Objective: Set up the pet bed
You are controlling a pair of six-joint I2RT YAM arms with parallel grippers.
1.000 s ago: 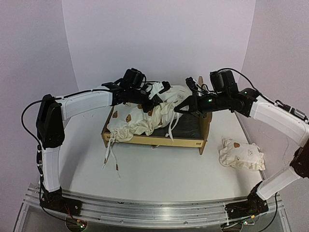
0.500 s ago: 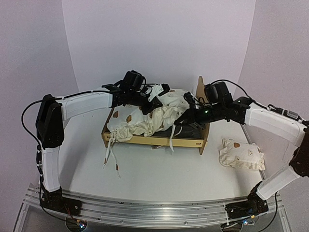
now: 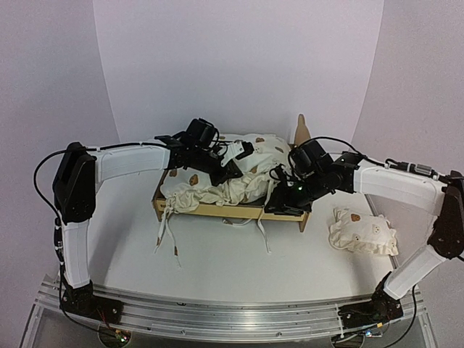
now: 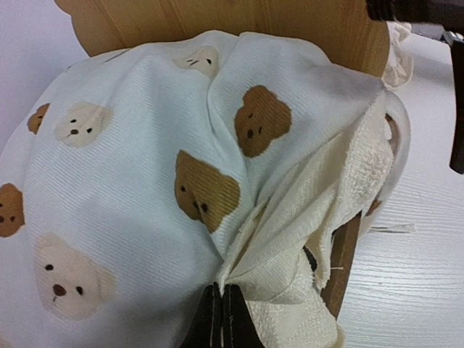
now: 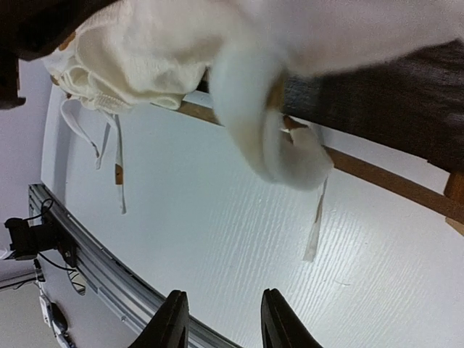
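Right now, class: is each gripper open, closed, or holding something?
Left gripper: closed, pinching the bear-print cushion.
Right gripper: open, holding nothing.

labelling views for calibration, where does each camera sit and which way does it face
Top external: high behind the arm bases, looking forward and down at the table, pet bed and pillow; both arms show.
Left wrist: on the left arm, facing the bear-print cushion and wooden headboard; left gripper pinches the fabric.
Right wrist: on the right arm, facing down over the bed's edge to the table; right gripper open.
Shared: both wrist views show the cushion.
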